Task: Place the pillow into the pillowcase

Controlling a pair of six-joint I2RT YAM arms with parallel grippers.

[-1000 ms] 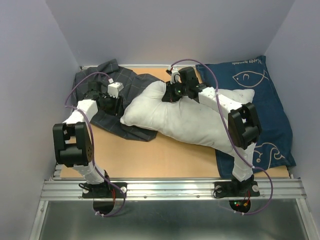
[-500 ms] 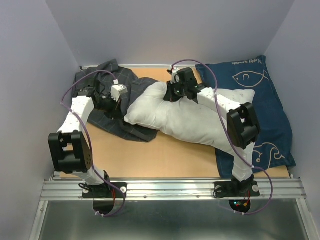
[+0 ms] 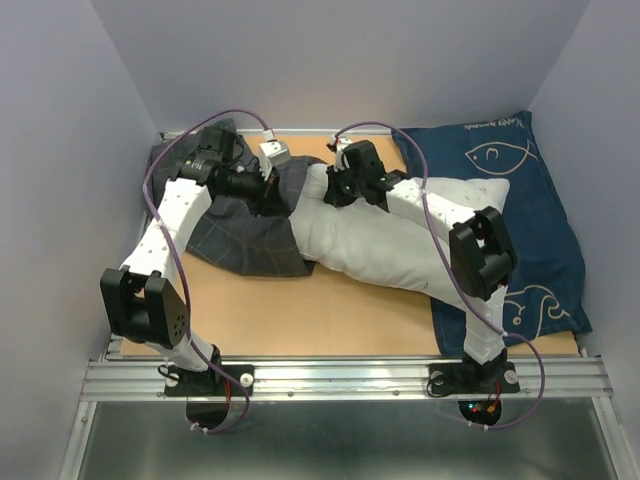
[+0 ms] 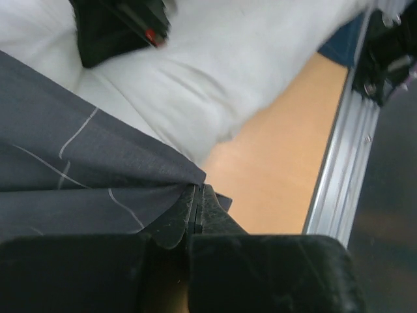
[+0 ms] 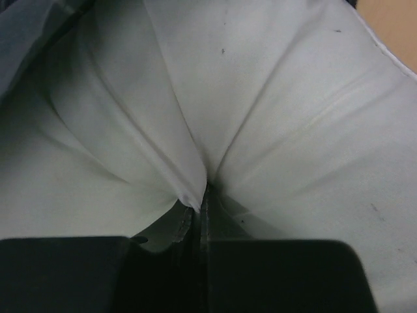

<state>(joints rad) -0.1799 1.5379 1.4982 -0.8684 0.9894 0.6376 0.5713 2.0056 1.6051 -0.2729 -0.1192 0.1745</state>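
The white pillow [image 3: 400, 245] lies across the middle of the table, its left end under the dark grey pillowcase [image 3: 240, 230]. My left gripper [image 3: 272, 190] is shut on the pillowcase's edge and holds it over the pillow's left end; the left wrist view shows the grey fabric [image 4: 85, 182] pinched at my left gripper [image 4: 197, 195], with the pillow [image 4: 228, 78] beyond. My right gripper [image 3: 335, 188] is shut on a pinch of the pillow near its upper left corner; the right wrist view shows white fabric [image 5: 260, 130] gathered into my right gripper [image 5: 201, 203].
A navy cloth with white fish drawings [image 3: 545, 200] lies under the pillow's right end. Grey walls enclose the table on three sides. The aluminium rail [image 3: 340, 378] runs along the near edge. Bare wood [image 3: 330, 315] shows in front of the pillow.
My left gripper moved up and right, pulling the pillowcase edge over the pillow's left end. My right gripper shifted slightly left with its pinch of pillow.
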